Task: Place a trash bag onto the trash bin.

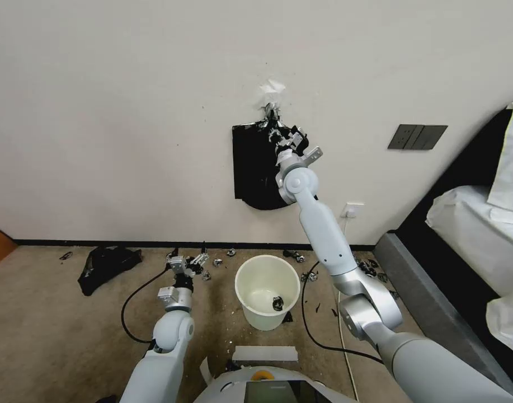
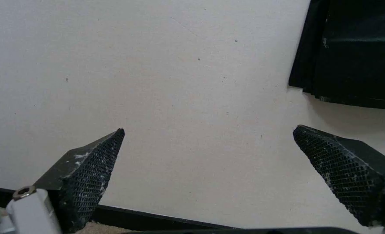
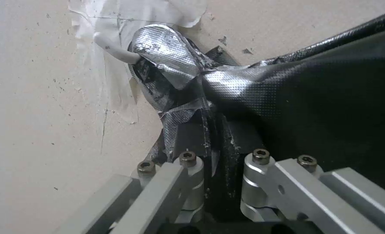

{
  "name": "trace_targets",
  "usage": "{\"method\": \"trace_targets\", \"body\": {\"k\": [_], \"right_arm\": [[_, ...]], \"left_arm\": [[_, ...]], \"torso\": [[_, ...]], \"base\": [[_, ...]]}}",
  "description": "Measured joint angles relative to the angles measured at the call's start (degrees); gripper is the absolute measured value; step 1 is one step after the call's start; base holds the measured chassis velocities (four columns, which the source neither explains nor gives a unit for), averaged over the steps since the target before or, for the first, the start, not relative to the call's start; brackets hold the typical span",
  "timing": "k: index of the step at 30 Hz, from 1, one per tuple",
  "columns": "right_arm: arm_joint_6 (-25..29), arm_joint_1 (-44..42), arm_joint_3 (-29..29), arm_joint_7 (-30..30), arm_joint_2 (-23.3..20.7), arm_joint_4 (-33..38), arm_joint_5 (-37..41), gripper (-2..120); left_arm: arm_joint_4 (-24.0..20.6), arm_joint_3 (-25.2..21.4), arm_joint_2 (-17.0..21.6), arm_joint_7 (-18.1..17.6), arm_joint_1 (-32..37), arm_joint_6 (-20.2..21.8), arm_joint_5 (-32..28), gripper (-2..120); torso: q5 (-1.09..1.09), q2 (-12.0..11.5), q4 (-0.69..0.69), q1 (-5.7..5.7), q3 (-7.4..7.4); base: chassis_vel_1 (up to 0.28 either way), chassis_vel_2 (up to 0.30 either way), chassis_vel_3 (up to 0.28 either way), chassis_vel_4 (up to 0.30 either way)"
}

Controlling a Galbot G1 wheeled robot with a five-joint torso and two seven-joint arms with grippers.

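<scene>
Two arms are showing, and nearest is the left gripper (image 1: 196, 258), hovering low over the carpet beside the bin (image 1: 267, 291), jaws spread wide and holding nothing. That bin is standing open on the floor, a small dark scrap lying inside it. Left of it, by the skirting, a squashed black heap (image 1: 108, 266) is lying. Farthest off, the right gripper (image 1: 287, 139) is reaching up the wall, jaws pinched together on the black sheaf (image 1: 255, 168) hanging from its taped hook (image 3: 114, 48).
</scene>
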Motion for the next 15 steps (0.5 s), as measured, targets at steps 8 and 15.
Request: {"method": "trace_targets", "body": {"k": [8,15], "right_arm": [[-5.07,0.52,-1.28,7.59,-0.64,2.51,-2.37,8],[-6.28,0.73,-2.43,7.84,-1.12,2.51,-4.57,9]], "left_arm": [[0.35,0.09,-0.09,0.09,-0.13,-0.27,0.14,100],[0.50,0.16,-0.12,0.12,-0.08,-0.38,0.21,100]], "torso": [[0.00,0.00,-0.01,0.00,0.00],[0.00,0.00,-0.01,0.00,0.00]], "base": [[0.000,0.000,0.000,0.000],[0.000,0.000,0.000,0.000]]}}
